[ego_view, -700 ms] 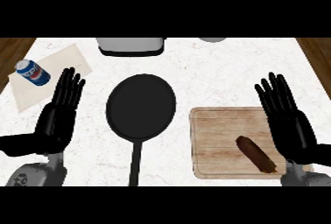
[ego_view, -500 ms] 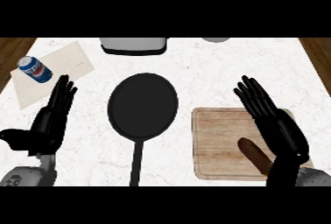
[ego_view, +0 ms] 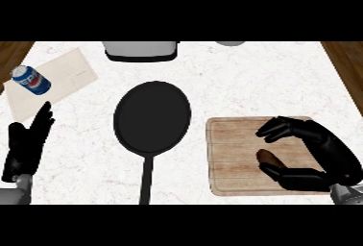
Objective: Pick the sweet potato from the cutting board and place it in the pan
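The sweet potato [ego_view: 269, 158] is seen on the cutting board [ego_view: 234, 144] at the lower right of the frame, its long axis running from upper left to lower right. Only its upper-left end is shown; the rest is hidden under the right hand [ego_view: 320, 153], which is curled round it in a C, upper fingers [ego_view: 278, 128] apart from it. Contact cannot be judged. The pan [ego_view: 152, 117] is found just left of the board. The left hand [ego_view: 24, 146] is rested spread at lower left, well apart.
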Tool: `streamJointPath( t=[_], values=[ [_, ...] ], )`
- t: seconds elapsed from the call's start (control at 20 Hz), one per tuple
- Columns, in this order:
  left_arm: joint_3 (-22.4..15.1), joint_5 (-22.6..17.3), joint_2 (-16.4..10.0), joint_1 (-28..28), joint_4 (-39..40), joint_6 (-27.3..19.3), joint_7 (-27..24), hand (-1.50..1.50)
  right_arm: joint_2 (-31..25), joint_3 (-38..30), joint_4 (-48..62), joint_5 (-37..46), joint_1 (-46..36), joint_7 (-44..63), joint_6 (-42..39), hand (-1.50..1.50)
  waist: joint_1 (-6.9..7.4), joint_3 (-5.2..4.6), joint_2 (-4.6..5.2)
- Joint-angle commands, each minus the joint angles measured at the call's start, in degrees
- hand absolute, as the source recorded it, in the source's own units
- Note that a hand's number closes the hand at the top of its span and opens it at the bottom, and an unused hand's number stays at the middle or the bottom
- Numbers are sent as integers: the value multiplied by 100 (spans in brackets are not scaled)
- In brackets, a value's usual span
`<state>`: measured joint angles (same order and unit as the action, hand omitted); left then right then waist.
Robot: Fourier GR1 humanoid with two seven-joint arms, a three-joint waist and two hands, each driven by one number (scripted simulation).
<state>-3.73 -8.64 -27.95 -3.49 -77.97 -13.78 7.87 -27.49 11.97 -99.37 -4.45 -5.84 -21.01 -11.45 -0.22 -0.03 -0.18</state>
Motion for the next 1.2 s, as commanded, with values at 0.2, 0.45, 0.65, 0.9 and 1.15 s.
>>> streamJointPath(
  t=[0.2,0.45,0.65,0.9,1.15],
  values=[
    [83,184,-176,-51,145,45,496,0,-1050,-27,-403,1140,690,-1261,-524,-150,-35,3,-2],
    [30,308,25,-132,495,-1,250,0,-1602,-72,-1213,2028,340,-327,-434,-150,-63,-13,-5],
    [132,202,-179,-104,327,167,405,0,-2115,245,-1942,3243,387,600,-464,-150,-52,-19,-46],
    [95,272,-125,-131,366,150,414,0,-2480,943,-2834,4392,220,1993,-1146,-150,-20,-22,-36],
    [42,339,15,-482,411,114,535,0,-2205,2039,-3061,5510,-254,3250,-2028,-150,68,-17,8]
  ],
)
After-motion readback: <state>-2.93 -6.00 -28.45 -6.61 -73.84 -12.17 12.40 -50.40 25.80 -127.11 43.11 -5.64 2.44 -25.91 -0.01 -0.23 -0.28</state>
